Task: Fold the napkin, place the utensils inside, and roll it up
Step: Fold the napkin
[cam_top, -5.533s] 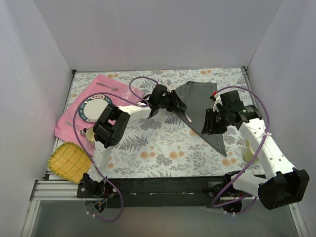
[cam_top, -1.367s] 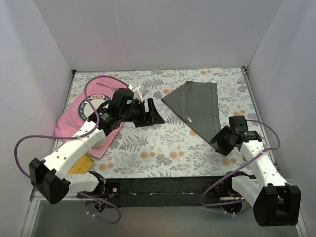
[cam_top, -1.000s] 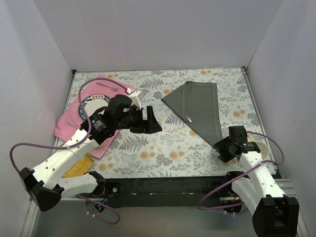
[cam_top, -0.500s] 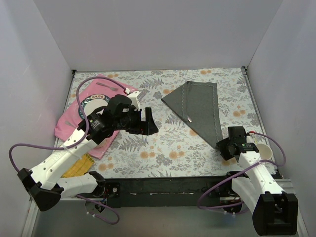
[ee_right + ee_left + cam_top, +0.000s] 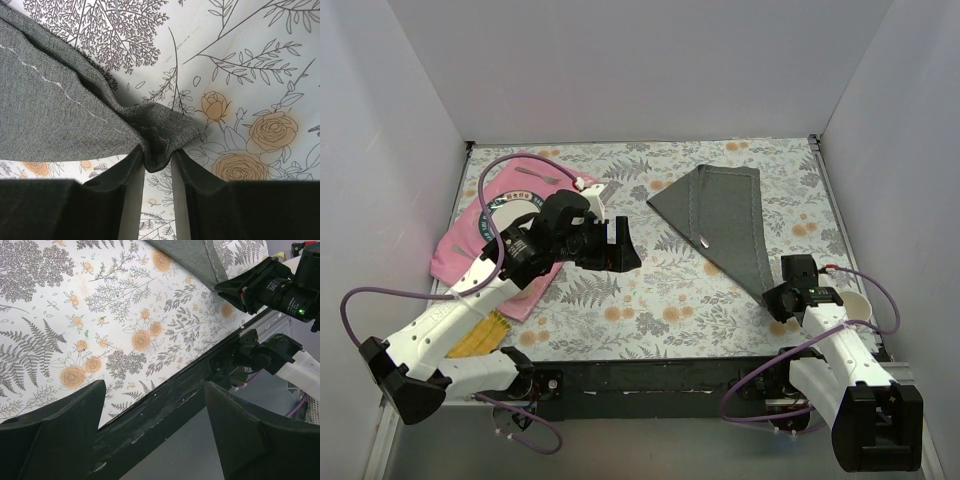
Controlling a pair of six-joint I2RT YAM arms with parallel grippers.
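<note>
The dark grey napkin [image 5: 725,215] lies folded into a long wedge at the back right, its point toward the near edge. My right gripper [image 5: 775,298] sits at that point. In the right wrist view its fingers [image 5: 132,170] are shut on the napkin's bunched corner [image 5: 160,137], with the rest of the cloth [image 5: 60,115] spreading to the left. A small shiny tip of the utensils [image 5: 705,240] shows on the napkin's left edge. My left gripper [image 5: 625,245] hangs open above the table's middle left, holding nothing; its wrist view shows wide-apart fingers [image 5: 65,435] over the front edge.
A pink placemat [image 5: 460,255] with a round plate [image 5: 505,215] and a slim silver piece [image 5: 535,175] lies at the left. A yellow woven item [image 5: 480,335] sits at the near left. A pale cup [image 5: 855,305] stands by my right arm. White walls enclose the table.
My right gripper's fingers have closed onto the napkin's near corner. The left arm has risen and moved well to the left, and its gripper has opened.
</note>
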